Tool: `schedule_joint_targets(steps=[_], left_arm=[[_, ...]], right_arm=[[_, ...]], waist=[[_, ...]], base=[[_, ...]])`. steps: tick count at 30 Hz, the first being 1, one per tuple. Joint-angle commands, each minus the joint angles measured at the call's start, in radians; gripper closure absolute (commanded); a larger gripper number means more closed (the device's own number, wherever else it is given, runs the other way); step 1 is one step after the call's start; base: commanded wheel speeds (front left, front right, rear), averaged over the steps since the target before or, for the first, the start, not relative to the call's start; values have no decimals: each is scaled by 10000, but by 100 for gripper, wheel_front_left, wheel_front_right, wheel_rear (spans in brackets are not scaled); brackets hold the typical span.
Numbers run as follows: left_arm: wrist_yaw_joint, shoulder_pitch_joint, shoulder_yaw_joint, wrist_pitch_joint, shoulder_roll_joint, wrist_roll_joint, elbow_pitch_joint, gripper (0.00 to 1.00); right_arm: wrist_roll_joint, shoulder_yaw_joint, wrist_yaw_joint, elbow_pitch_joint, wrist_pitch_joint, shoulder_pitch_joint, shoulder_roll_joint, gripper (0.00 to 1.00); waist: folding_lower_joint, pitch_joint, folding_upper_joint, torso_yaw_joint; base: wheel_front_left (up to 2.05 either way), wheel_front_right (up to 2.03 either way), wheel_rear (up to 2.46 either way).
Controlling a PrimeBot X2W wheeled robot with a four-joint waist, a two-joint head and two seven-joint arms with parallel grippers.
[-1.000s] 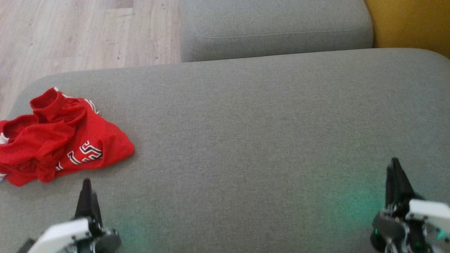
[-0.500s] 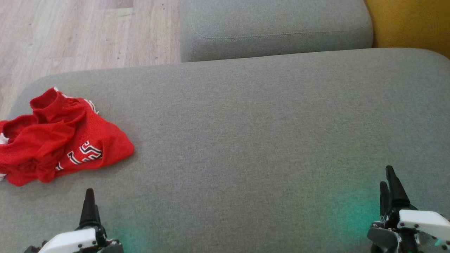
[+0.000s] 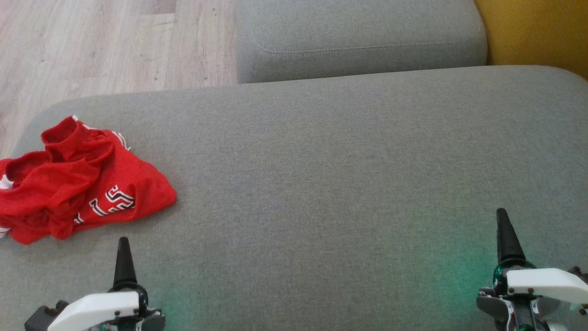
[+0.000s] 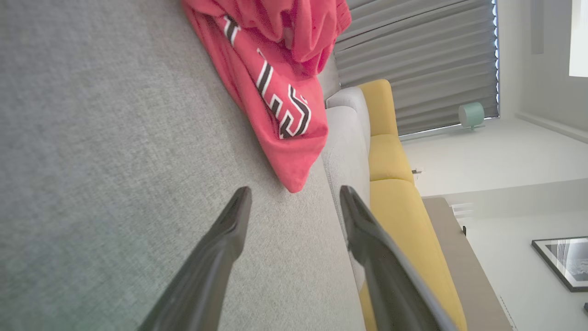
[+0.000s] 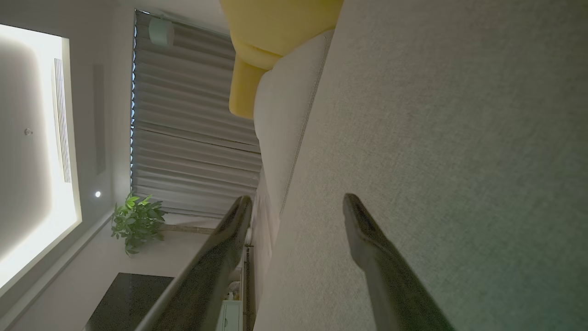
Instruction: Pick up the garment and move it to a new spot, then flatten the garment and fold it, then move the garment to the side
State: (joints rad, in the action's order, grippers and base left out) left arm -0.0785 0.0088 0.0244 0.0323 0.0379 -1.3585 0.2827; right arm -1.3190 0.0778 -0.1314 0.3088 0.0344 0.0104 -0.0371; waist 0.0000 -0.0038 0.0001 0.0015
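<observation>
Red garment [image 3: 78,184] lies just beyond left claw [image 3: 123,246].

Red jersey [image 3: 78,184]: cut by L edge in head view, by top edge in L wrist view. Lettering [image 3: 108,202] partly folded under, unreadable. Left gripper [image 3: 123,246], right gripper [image 3: 501,218]: 2nd finger hidden in head view, bodies cut by bottom edge.

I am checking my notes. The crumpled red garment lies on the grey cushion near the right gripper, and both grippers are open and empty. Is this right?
One detail is wrong: the red garment lies on the grey cushion near the left gripper, not the right gripper, as the head view shows. Both grippers are open and empty.
</observation>
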Motion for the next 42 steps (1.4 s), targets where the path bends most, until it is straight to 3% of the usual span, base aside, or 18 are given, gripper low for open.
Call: schedule_joint_targets(steps=[1,42], left_arm=[[54,-286,-14,-142,65,344,-434,0],[895,-49,-835,-1343,90,5136,-1444,0]], right_arm=[[386,-113,2,-438,-144,-368,-59,0],[5904,-1301,4,-1084,-1354,-320,-90,0]], waist=[[0,-12,-1,-5],[0,-128,-1,25]], base=[[0,0,0],[0,0,0]])
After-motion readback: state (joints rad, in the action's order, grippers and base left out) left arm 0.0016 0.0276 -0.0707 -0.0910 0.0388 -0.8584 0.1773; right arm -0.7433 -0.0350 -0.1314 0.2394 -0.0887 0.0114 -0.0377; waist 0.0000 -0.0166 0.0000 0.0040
